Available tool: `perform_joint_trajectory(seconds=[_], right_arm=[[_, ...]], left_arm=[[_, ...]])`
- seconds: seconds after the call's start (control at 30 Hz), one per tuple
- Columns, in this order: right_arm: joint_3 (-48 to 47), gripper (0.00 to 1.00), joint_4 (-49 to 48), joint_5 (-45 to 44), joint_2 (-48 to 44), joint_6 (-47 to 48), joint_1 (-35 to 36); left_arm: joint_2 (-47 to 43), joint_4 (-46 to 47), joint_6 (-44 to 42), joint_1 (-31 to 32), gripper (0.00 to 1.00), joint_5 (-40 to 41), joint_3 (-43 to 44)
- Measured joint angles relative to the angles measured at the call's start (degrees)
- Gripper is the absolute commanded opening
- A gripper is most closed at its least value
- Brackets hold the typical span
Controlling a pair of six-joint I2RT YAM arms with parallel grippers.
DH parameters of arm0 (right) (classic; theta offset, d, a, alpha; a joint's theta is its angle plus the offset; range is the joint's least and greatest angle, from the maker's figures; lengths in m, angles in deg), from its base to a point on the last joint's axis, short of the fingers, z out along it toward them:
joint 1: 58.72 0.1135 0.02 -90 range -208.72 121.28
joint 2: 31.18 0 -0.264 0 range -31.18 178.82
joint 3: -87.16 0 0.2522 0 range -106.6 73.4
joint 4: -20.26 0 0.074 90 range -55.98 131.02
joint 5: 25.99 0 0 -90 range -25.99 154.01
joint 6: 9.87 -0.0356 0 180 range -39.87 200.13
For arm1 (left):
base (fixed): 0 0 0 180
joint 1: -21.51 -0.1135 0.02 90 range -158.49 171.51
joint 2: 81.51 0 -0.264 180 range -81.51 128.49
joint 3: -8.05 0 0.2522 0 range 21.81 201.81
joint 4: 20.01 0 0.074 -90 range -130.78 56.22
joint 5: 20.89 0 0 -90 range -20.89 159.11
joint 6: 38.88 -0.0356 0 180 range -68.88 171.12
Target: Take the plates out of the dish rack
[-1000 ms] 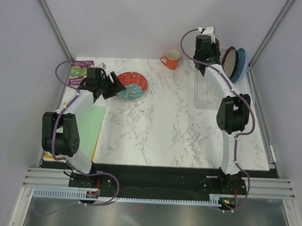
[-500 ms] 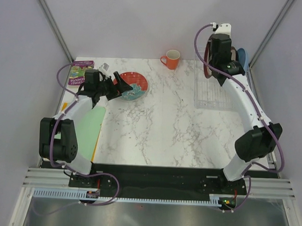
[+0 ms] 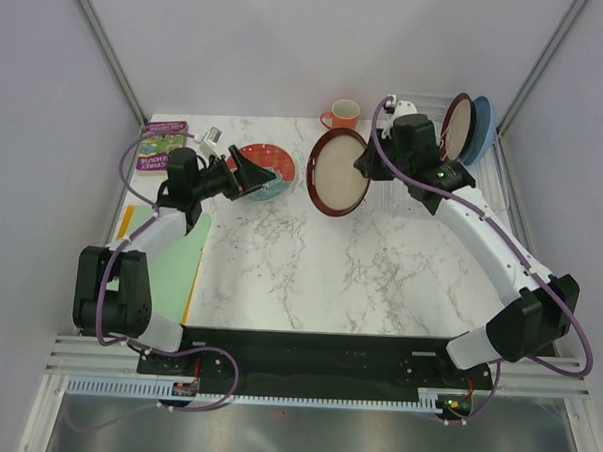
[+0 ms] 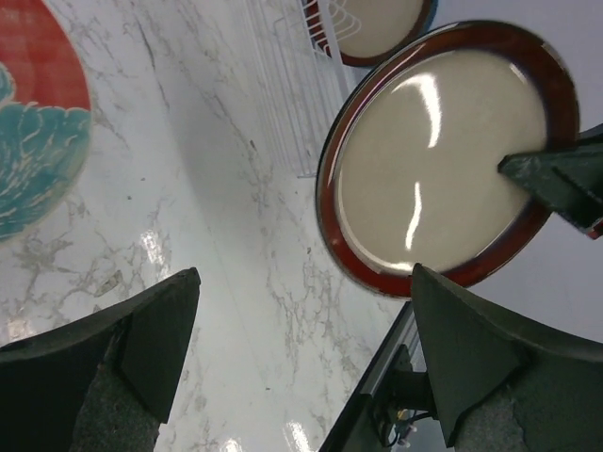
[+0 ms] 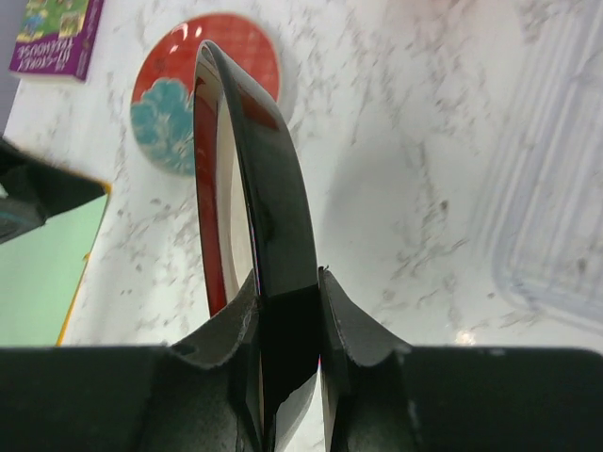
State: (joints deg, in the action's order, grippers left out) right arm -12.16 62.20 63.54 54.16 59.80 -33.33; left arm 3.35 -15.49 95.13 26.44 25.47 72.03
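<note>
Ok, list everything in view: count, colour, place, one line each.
held plate: one, cream with dark red rim, gripped by its edge, upright over the table's back middle
racked cream plate: one, cream with dark rim, standing at the rack's far end
blue plate: one, light blue, standing just behind it
red patterned plate: one, red and teal, flat, back left
dish rack: one, white wire, back right
mug: one, orange, back edge
book: one, purple, back left corner
mat: one, light green, left side
table: one, white marble
left end effector: open, by the red patterned plate
right end effector: shut on the held plate
</note>
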Motion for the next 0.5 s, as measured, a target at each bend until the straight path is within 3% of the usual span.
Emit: perform_joint_trajectory(seconds=[0.43, 0.5], right_arm=[[10.9, 0.0, -7.6, 6.5, -6.5, -10.7, 4.8], [11.7, 0.0, -8.8, 7.1, -6.7, -11.7, 5.1]], left_arm=[[1.8, 7.1, 3.6, 8.4, 0.99, 1.8, -1.7], [2.9, 8.0, 4.1, 8.8, 0.92, 2.1, -1.7]])
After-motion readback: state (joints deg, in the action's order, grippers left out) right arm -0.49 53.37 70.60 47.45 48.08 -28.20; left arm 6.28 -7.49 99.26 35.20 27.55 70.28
